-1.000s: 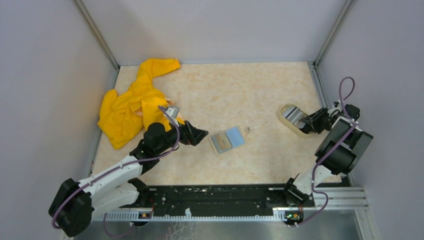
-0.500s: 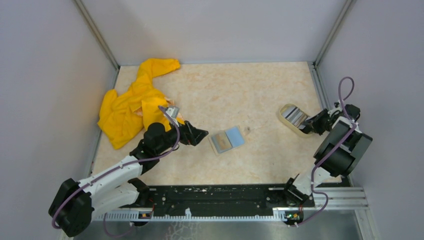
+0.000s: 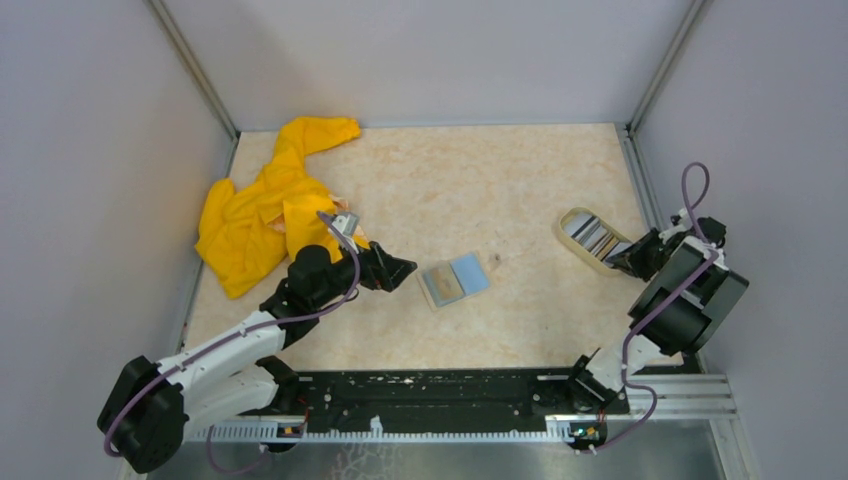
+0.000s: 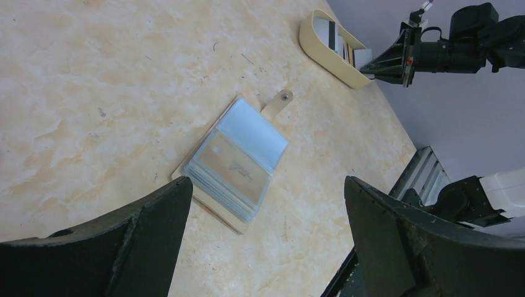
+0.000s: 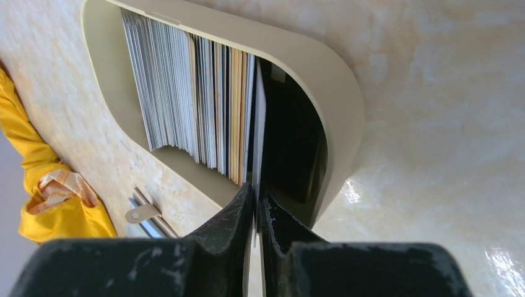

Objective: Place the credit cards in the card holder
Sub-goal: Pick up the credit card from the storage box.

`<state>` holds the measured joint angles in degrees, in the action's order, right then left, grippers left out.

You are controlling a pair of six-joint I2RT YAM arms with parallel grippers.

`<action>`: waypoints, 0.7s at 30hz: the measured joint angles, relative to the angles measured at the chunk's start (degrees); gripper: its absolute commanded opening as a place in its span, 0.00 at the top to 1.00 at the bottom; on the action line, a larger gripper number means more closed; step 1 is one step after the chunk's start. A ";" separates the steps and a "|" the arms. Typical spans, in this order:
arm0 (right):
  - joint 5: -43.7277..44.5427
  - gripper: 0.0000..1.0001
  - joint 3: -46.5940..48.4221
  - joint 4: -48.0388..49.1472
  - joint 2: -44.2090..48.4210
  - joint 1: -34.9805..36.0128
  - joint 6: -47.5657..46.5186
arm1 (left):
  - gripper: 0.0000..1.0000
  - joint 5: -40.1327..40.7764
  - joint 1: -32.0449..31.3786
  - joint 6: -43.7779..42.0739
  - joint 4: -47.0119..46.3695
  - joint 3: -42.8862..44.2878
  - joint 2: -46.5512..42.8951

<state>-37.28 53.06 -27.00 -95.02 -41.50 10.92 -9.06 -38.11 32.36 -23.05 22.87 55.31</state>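
Seen from above, the card holder [image 3: 455,279] lies open, with the left gripper [image 3: 403,268] just left of it. The dish [image 3: 563,230] of credit cards [image 3: 592,234] sits well to its right.

The left wrist view shows that gripper's fingers spread wide and empty, framing the holder.

In the right wrist view, the right gripper [image 5: 255,198] is pinched tight on the end card [image 5: 258,124].

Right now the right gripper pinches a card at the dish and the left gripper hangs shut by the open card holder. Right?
No: the left gripper hangs open, as the left wrist view shows, by the open card holder; the right gripper pinches a card at the dish.
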 measured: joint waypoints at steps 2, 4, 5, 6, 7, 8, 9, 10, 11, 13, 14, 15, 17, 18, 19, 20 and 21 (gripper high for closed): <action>0.02 0.94 0.00 -0.98 0.50 -0.35 -0.90 | 0.02 -0.02 0.00 0.00 0.00 0.00 0.20; 0.17 0.95 0.00 -1.84 1.42 -0.48 -1.51 | 0.02 -0.07 0.00 0.00 0.00 0.00 0.42; 0.24 0.96 0.00 -2.08 2.05 -0.55 -1.81 | 0.02 -0.11 0.00 0.00 0.00 0.00 0.55; 0.42 0.97 0.00 -2.45 2.86 -0.59 -2.03 | 0.02 -0.17 0.00 0.00 0.00 0.00 0.61; 0.61 0.97 0.02 -2.84 3.78 -0.63 -2.32 | 0.02 -0.24 0.00 0.00 0.00 0.00 0.66; 0.79 0.98 0.28 -3.32 4.74 -0.66 -2.51 | 0.02 -0.28 0.00 0.00 0.00 0.00 0.66; 0.83 1.00 0.66 -3.56 5.60 -0.68 -2.82 | 0.02 -0.37 0.00 0.00 0.00 0.00 0.66; 0.81 1.00 1.18 -3.74 6.43 -0.68 -3.02 | 0.02 -0.42 0.00 0.00 0.00 0.00 0.68; 0.79 1.00 1.75 -3.93 7.02 -0.68 -3.28 | 0.02 -0.44 0.00 0.00 0.00 0.00 0.68; 0.74 1.00 3.10 -4.33 8.02 -0.68 -3.69 | 0.02 -0.52 0.00 0.00 0.00 0.00 0.68; 0.59 1.00 4.09 -4.42 8.37 -0.68 -3.96 | 0.02 -0.57 0.00 0.02 0.00 0.00 0.68; 0.31 1.00 4.85 -4.52 8.59 -0.68 -4.33 | 0.02 -0.61 0.00 0.02 0.00 0.00 0.68; -0.90 1.00 6.12 -4.76 9.01 -0.68 -5.09 | 0.02 -0.70 0.00 0.04 0.00 0.00 0.68; -1.79 1.00 6.45 -4.85 9.20 -0.68 -5.51 | 0.02 -0.85 0.00 0.07 -0.02 0.00 0.68; -3.04 1.00 6.73 -5.11 9.46 -0.68 -6.10 | 0.02 -1.07 0.00 0.11 -0.09 0.00 0.70; -4.20 1.00 6.88 -5.42 9.64 -0.63 -6.75 | 0.02 -1.36 0.00 0.20 -0.28 0.00 0.76; -5.88 1.00 7.08 -5.70 9.70 -0.48 -7.74 | 0.02 -1.95 0.00 0.28 -0.79 0.00 0.96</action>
<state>-43.16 60.14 -32.71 -85.32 -41.98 3.18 -11.00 -38.11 32.64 -23.83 22.87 56.27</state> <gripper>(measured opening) 0.007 0.979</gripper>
